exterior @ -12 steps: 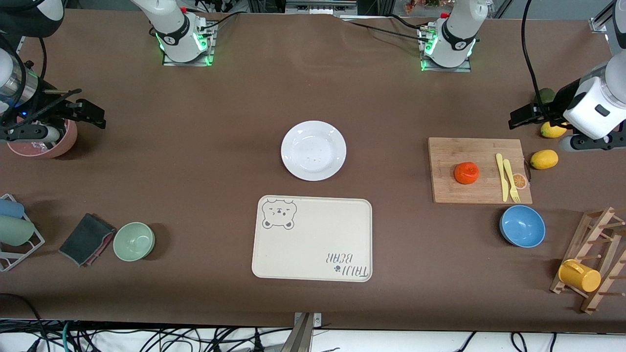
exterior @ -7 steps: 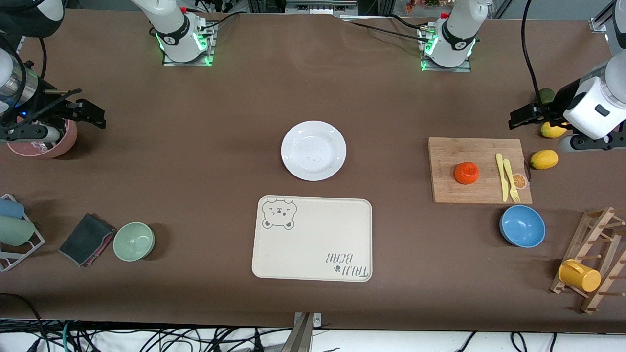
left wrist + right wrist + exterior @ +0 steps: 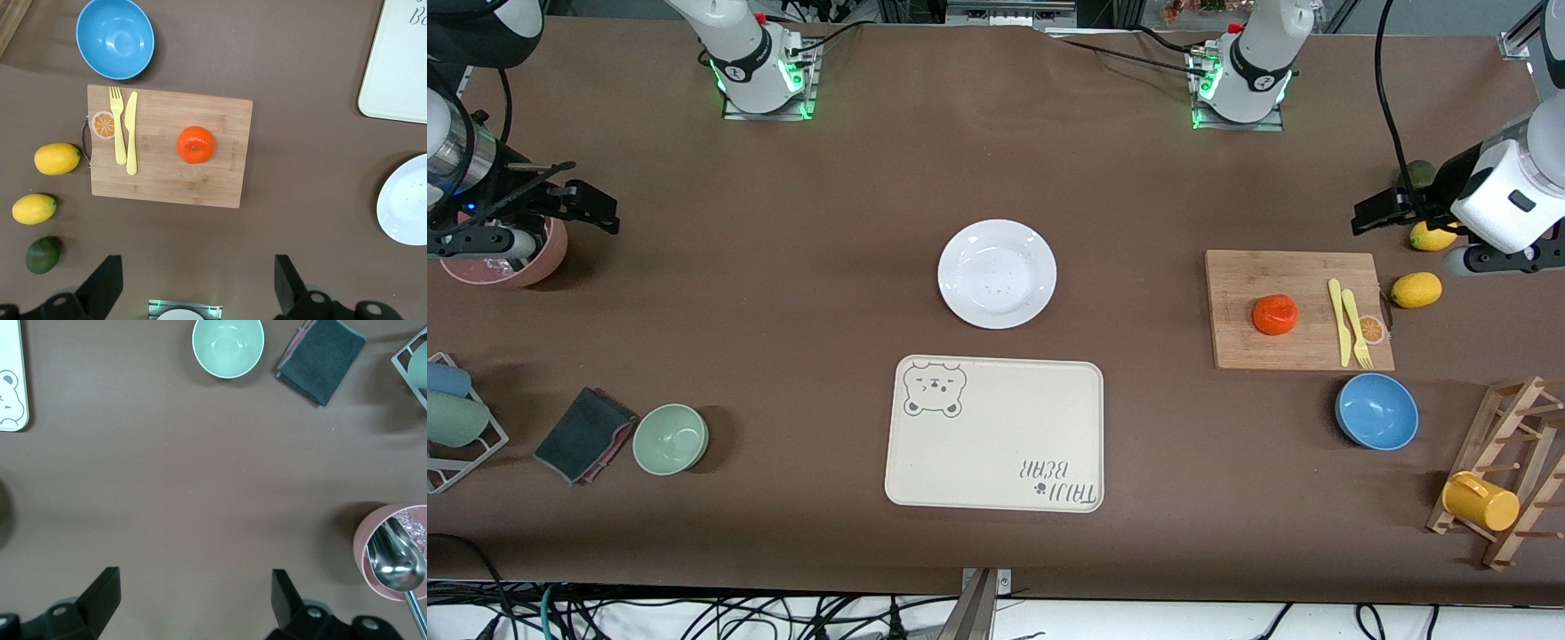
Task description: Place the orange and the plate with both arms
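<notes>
Both grippers hang with jaws spread wide and empty. The left gripper (image 3: 197, 290) is up over bare tabletop at the left arm's end, near the lemons (image 3: 1416, 290); the right gripper (image 3: 193, 607) hovers by the pink cup (image 3: 511, 258) at the right arm's end. The orange (image 3: 1274, 314), bright orange-red with a dimpled top, sits on the wooden cutting board (image 3: 1245, 351) beside a yellow knife and fork (image 3: 1350, 322). The plate (image 3: 997, 274), glossy white and round, lies mid-table, just farther from the front camera than the bear-print tray (image 3: 996, 436). Nothing has shifted since the earlier frames; both arms wait.

Brown-covered table (image 3: 783, 267); tangled cables (image 3: 694, 613) at its edge.
</notes>
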{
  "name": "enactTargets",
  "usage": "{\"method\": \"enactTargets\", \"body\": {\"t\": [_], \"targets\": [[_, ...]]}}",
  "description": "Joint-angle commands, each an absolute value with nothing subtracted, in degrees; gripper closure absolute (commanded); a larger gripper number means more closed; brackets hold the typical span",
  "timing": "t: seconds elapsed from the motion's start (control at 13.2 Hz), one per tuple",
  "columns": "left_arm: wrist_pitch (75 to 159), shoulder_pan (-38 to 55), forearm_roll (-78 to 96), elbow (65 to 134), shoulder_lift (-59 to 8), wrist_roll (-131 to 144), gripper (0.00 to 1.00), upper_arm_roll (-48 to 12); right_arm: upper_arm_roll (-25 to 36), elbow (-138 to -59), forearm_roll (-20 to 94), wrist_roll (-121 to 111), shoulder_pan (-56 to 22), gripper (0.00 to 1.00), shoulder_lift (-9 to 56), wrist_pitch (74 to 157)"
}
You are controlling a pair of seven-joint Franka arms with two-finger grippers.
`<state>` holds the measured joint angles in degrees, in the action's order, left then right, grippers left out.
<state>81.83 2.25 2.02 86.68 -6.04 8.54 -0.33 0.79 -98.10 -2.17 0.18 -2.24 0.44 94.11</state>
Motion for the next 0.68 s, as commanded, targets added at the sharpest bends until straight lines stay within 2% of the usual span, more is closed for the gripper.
{"method": "enactTargets", "body": {"t": [0.0, 0.61], "targets": [[81.5, 2.4, 1.2, 86.9, -5.7, 9.0, 0.00, -0.5, 0.3, -98.4, -2.4, 0.6, -1.7, 0.00, -0.1, 93.7], [81.8, 2.5, 1.2, 86.9, -6.0, 9.0, 0.00, -0.5, 0.2, -98.4, -2.4, 0.6, -1.7, 0.00, -0.1, 93.7]]}}
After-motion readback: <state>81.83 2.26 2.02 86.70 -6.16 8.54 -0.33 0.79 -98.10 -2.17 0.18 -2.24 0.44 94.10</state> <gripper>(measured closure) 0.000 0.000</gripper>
